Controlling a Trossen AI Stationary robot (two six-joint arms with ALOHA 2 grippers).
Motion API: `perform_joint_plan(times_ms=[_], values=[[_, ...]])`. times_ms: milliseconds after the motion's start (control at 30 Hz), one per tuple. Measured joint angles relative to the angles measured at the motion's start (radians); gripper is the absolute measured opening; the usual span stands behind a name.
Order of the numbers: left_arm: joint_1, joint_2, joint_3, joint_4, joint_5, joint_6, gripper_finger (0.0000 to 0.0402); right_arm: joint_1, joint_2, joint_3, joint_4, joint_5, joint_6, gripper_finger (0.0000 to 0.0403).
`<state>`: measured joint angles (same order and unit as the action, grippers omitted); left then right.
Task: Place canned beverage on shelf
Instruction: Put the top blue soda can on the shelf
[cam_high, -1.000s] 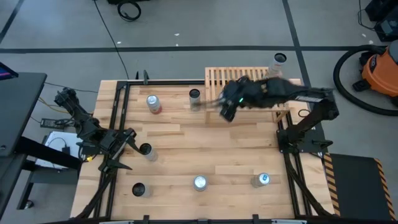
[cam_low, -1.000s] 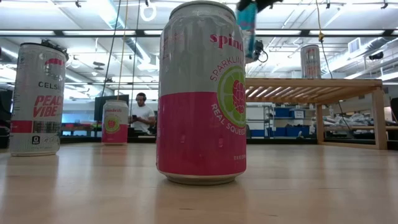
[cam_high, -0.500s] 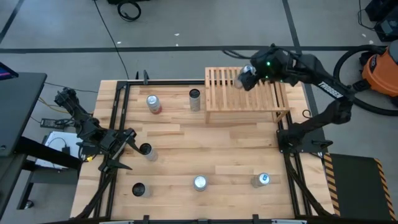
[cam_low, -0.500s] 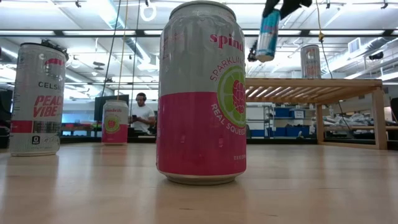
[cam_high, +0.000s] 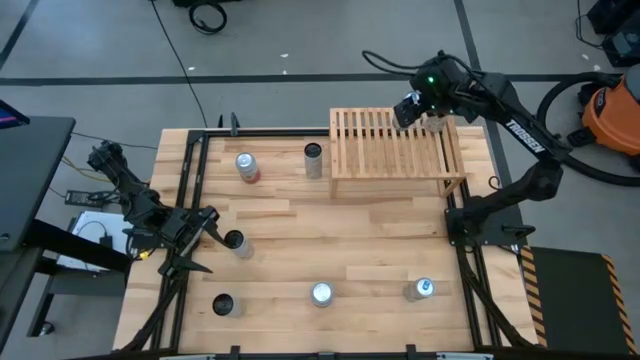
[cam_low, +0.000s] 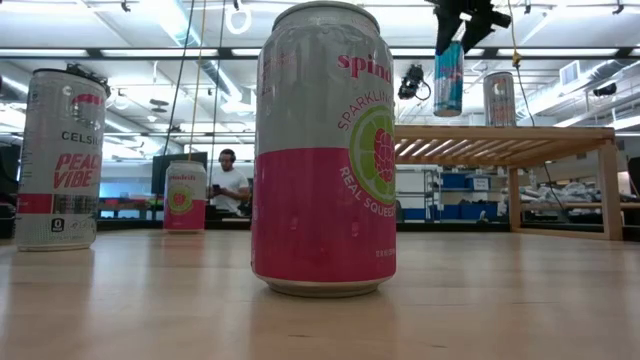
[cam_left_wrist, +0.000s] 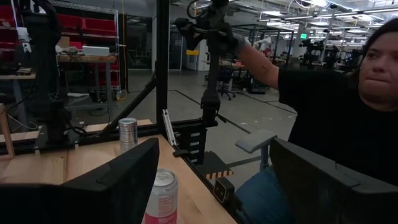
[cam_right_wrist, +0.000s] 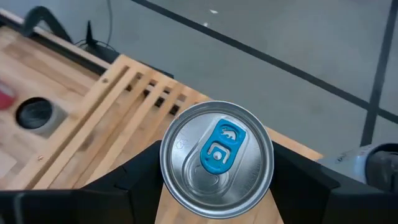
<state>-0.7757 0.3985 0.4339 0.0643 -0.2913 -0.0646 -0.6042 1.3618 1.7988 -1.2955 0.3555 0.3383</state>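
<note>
Right gripper (cam_high: 412, 108) above far right part of shelf (cam_high: 390, 150), fingers pinching blue-tabbed can (cam_right_wrist: 216, 158) by its sides. Can upright, hanging clear of the slats in low view (cam_low: 449, 78), not touching. Second can (cam_low: 499, 99) already on shelf just beside it, at far right corner; nearest obstacle. Dark-topped can (cam_high: 314, 157) on table just left of shelf. Pink-and-silver can (cam_high: 245, 166) further left. Three more cans along near edge: (cam_high: 223, 304), (cam_high: 321, 293), (cam_high: 420, 290). Left gripper (cam_high: 205, 232) parked at left table edge, fingers spread, holding nothing; dark can (cam_high: 235, 241) just beside it. Person (cam_left_wrist: 339, 106) seated beyond table in left wrist view.
</note>
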Motion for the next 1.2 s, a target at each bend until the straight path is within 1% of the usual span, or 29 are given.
perform_joint_plan(times_ms=[233, 567, 900, 1067, 1200], values=[[0.000, 0.000, 0.000, 0.000, 0.000, 0.000, 0.0316, -0.058, 0.033, 0.000, -0.045, 0.009, 0.006, 0.0255], [0.000, 0.000, 0.000, 0.000, 0.000, 0.000, 0.0316, -0.059, 0.085, -0.002, -0.051, -0.014, 0.002, 0.0256], [0.000, 0.000, 0.000, -0.001, 0.000, -0.002, 0.0316, -0.056, 0.063, -0.004, -0.042, -0.009, 0.007, 0.0256], [0.000, 0.001, 0.000, -0.008, 0.000, -0.002, 0.0316, -0.025, 0.000, -0.102, 0.015, 0.018, 0.006, 0.0256], [0.000, 0.001, 0.000, -0.013, 0.000, -0.002, 0.0316, -0.011, -0.048, -0.183, 0.107, -0.015, -0.023, 0.0256]])
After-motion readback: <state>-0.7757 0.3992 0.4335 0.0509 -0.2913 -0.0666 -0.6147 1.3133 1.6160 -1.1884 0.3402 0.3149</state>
